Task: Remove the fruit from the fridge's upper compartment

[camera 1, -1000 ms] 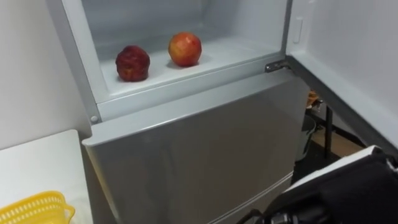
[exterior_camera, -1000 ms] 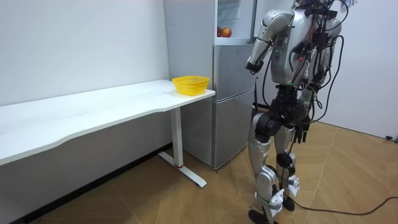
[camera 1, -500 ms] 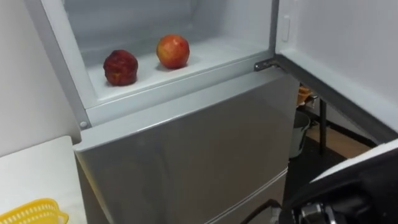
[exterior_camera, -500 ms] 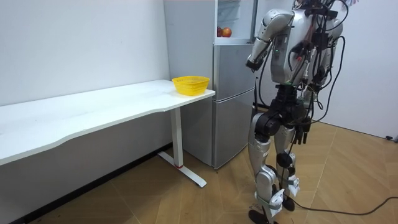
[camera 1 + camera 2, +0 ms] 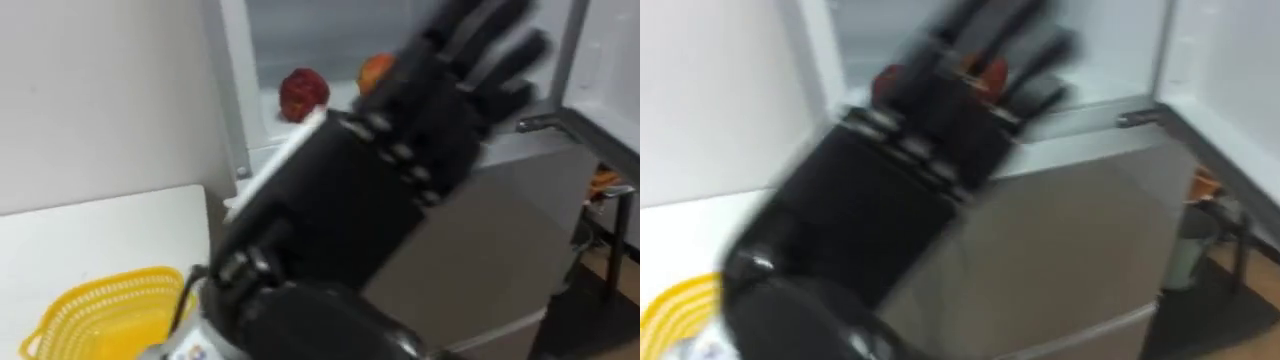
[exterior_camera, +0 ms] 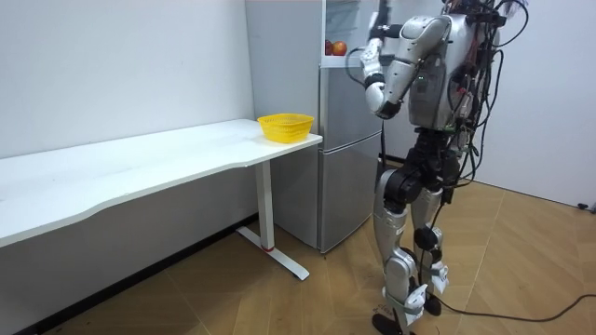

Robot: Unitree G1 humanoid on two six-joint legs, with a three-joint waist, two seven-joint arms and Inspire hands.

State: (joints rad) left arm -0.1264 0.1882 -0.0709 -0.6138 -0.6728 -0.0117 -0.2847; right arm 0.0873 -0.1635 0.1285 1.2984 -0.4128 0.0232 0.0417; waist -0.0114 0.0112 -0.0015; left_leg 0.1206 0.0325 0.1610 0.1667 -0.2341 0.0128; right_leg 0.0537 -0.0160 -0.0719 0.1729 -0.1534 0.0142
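Eye views: head-mounted, looking down, close on fridge (image 5: 520,230). Room view: far off, side-on, whole robot; shares fridge.

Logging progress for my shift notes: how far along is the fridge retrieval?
Done: the upper fridge door stands open. In hand: nothing yet; the left hand reaches toward the shelf, fingers straight. Left: both the red fruit and the orange fruit sit on the shelf, ungrasped; the yellow basket waits on the table.

We find the upper compartment (image 5: 320,30) open, its door (image 5: 612,60) swung clear rightward. The left hand (image 5: 400,150) hovers before it; a red fruit (image 5: 303,93) and an orange fruit (image 5: 374,70) stand inside, apart.
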